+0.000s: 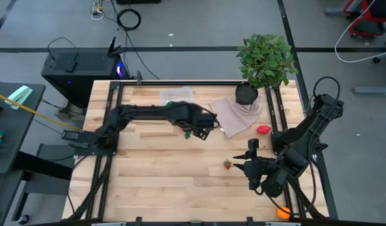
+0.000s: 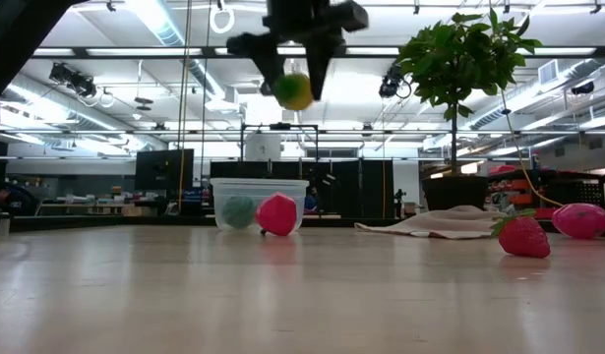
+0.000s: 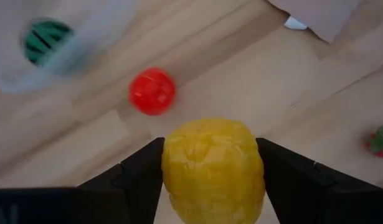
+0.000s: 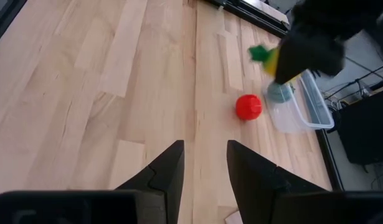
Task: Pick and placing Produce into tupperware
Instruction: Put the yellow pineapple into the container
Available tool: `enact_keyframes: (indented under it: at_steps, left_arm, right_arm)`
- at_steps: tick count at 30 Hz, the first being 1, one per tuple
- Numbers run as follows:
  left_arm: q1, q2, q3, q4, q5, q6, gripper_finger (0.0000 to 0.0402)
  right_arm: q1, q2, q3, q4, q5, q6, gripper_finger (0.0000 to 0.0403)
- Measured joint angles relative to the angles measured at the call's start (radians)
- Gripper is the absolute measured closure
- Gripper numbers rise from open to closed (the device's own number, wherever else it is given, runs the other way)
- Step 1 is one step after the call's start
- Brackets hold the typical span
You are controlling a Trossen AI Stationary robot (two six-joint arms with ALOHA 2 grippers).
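Observation:
My left gripper (image 1: 198,129) hangs above the table's middle, shut on a yellow toy fruit (image 3: 213,168) that has a green bit. The clear tupperware (image 1: 177,95) stands near the far edge with the dark-green striped ball (image 2: 238,211) inside it. A red ball (image 3: 152,91) rests on the table just in front of the tub (image 2: 260,204); the arm hides this ball in the high view. The tiny strawberry (image 1: 228,164) lies in front of my right gripper (image 4: 205,165), which is partly open and raised at the right near side. Another red piece (image 1: 263,130) lies by the cloth. My left gripper pinches the yellow fruit by its two sides (image 3: 169,171) between both fingers, coming from above and pointing down. The fruit sits at the fingers' lower ends (image 2: 294,90), lifted well clear of the table.
A beige folded cloth (image 1: 236,113) and a potted leafy plant (image 1: 263,59) take up the far right. An orange piece (image 1: 282,212) lies at the near right corner by the right arm's base. Black rails (image 1: 114,119) run along the table's left and right sides.

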Motion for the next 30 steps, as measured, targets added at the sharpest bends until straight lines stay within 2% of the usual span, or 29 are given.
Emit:
enact_keyframes:
  at_steps: [4,10,14,20,25,30]
  left_arm:
    - [0.030,-0.052,0.029,-0.045,0.000,0.072,0.0164]
    - [0.095,-0.135,0.030,-0.091,0.000,0.164,0.0155]
    - [0.147,-0.177,0.029,-0.111,0.002,0.233,0.0155]
    - [0.229,-0.208,0.029,-0.102,0.082,0.369,0.0166]
    - [0.298,-0.207,0.029,-0.107,0.173,0.492,0.0155]
    - [0.407,-0.205,-0.017,-0.101,0.225,0.522,0.0163]
  right_arm:
    - [0.000,0.000,0.000,0.000,0.024,0.000,0.0275]
    - [-0.012,0.000,0.000,0.003,0.191,-0.032,0.0275]
    - [-0.030,0.000,0.000,0.014,0.255,-0.032,0.0275]
    - [-0.073,0.000,0.000,0.038,0.367,-0.056,0.0275]
    - [-0.128,0.000,0.000,0.069,0.370,-0.050,0.0275]
    - [-0.147,0.000,0.000,0.090,0.367,-0.050,0.0275]
